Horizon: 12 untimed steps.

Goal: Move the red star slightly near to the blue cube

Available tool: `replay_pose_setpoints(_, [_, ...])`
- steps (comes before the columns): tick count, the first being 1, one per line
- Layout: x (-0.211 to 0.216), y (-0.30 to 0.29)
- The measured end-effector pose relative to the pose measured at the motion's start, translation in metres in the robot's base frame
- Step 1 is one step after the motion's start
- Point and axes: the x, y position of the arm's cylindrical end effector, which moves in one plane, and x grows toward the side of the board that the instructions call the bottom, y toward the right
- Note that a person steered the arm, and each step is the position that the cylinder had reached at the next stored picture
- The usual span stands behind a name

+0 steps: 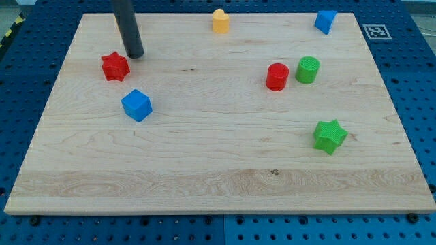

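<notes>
Rod poised by the star, upper left of the frame; no pincer fitted, so none to report.
My tip (135, 56) sits just upper right of the red plastic star (115, 67); I'd circle above it, then nudge gently toward the blue plastic cube (137, 105).

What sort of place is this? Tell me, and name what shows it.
Probably a robotics lab bench. A wooden board lies on a blue pegboard table, a printed marker tag sits at one corner, and my tip stands just up-right of the red star, above the blue cube.
</notes>
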Motion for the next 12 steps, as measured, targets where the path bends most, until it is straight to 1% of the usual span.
replay_pose_setpoints(2, [0.0, -0.033])
replay_pose_setpoints(3, [0.006, -0.04])
replay_pose_setpoints(4, [0.019, -0.039])
replay_pose_setpoints(8, [0.029, -0.038])
replay_pose_setpoints(10, [0.042, -0.038])
replay_pose_setpoints(11, [0.042, -0.038])
replay_pose_setpoints(12, [0.011, -0.034])
